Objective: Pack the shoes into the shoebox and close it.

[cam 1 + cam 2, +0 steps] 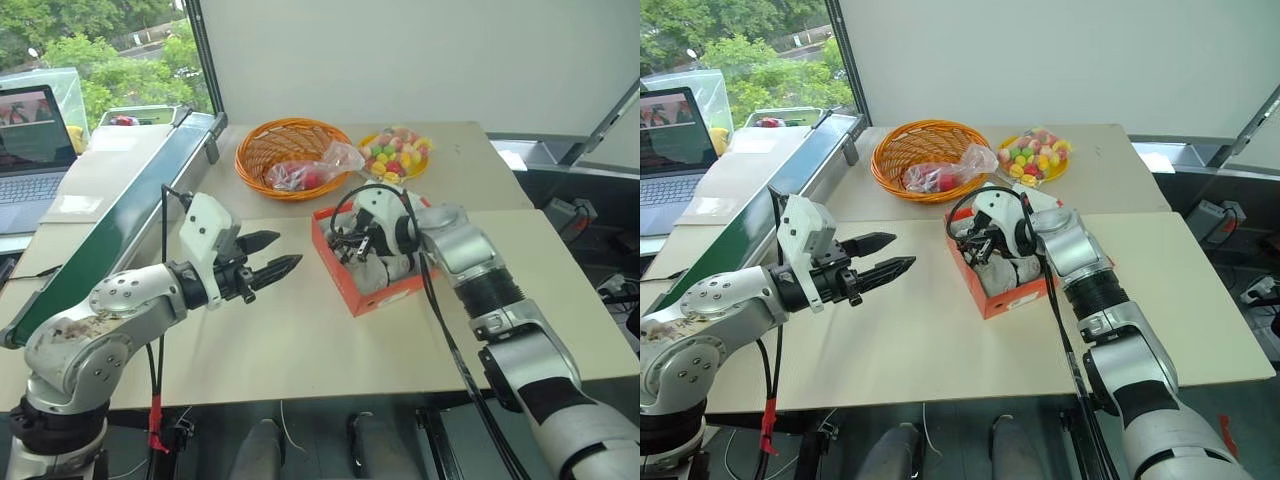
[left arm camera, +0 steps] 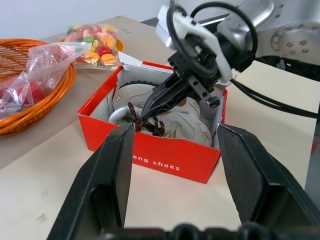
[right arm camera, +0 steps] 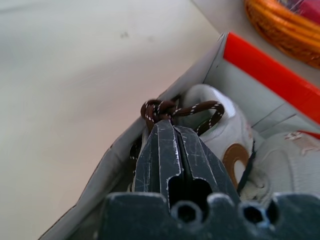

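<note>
Shoes (image 2: 170, 117), two of them, whitish and soft-sided with dark speckled laces (image 3: 172, 111), lie inside the orange-red cardboard shoebox (image 1: 345, 285) at centre frame on the pale bench (image 1: 300, 340). Reaching down from the right, the right gripper (image 3: 167, 131) has its black fingers pressed together, pinching the knotted laces of one shoe. At centre left, the left gripper (image 1: 275, 255) hovers level over the bench beside the box, its two tapered fingers parted and empty. Behind, at upper centre, sit one round woven orange basket (image 1: 275, 145) with a crinkled clear bag (image 1: 320, 170) and one bag of coloured sweets (image 1: 395, 152).
</note>
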`<state>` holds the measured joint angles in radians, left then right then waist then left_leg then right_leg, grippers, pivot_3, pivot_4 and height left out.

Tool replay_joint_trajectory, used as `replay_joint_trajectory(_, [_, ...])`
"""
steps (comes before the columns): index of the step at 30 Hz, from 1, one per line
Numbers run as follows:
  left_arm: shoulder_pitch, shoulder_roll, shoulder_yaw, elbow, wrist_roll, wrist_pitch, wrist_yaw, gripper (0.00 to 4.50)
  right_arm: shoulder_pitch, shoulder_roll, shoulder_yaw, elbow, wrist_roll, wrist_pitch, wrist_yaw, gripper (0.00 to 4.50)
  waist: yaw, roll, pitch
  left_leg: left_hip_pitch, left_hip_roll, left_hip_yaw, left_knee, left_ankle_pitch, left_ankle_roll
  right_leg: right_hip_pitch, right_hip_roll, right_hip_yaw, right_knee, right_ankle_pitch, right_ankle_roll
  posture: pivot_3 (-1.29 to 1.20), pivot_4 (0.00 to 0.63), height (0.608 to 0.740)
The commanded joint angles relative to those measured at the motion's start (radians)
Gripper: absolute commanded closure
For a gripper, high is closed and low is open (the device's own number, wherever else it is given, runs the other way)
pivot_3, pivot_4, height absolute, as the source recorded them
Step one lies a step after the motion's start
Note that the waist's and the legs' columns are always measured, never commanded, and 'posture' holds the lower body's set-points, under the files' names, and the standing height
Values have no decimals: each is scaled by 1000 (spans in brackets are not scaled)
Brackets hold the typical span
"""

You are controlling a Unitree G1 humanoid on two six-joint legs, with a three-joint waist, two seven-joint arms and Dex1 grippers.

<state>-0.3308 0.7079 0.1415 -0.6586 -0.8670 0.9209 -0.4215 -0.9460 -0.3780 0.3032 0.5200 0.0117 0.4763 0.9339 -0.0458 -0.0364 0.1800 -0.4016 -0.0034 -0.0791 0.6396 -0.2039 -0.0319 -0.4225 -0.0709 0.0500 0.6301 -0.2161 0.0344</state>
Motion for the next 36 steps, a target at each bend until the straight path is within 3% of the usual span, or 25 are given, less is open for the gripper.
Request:
replay_joint_trajectory(1, [-22,15,32,-40,-16,0,7,1728,4,21,12,54,-32,-80,-17,4423,0,0,0,0,0,0,0,0,0,0,0,0,0,0,0,0,150,740])
replay_joint_trajectory(7, [-34,26,36,-42,-25,6,10,1728,9,71,39,218,-93,-213,-59,4423,-1,0,0,1,0,0,0,0,0,1,0,0,0,0,0,0,150,740])
replay_joint_trajectory(11, [-43,25,31,-40,-29,9,13,1728,-1,75,33,225,-107,-241,-59,4423,-2,0,0,3,0,0,0,0,0,3,1,0,0,0,0,0,150,740])
replay_joint_trajectory(19, [-71,31,-23,-3,2,-14,-52,1728,-42,-56,-86,-188,9,92,38,4423,4,0,0,1,0,0,0,0,0,1,1,1,1,0,-1,0,150,740])
replay_joint_trajectory(25, [-126,43,-88,59,47,-33,-142,1728,-44,-158,-259,-440,123,342,-10,4423,3,0,0,1,0,0,0,0,0,1,1,0,1,0,-1,0,150,740])
replay_joint_trajectory(31, [-194,58,-155,137,95,-68,-270,1728,273,-348,-437,-662,174,539,-58,4423,31,0,0,0,0,-1,1,0,0,2,0,-1,-1,0,0,0,150,740])
replay_joint_trajectory(36, [-267,51,-211,226,158,-116,-367,1728,466,-223,-666,-919,298,742,-175,4423,7,3,1,-2,0,3,2,-1,1,-2,0,3,1,0,0,0,150,740])
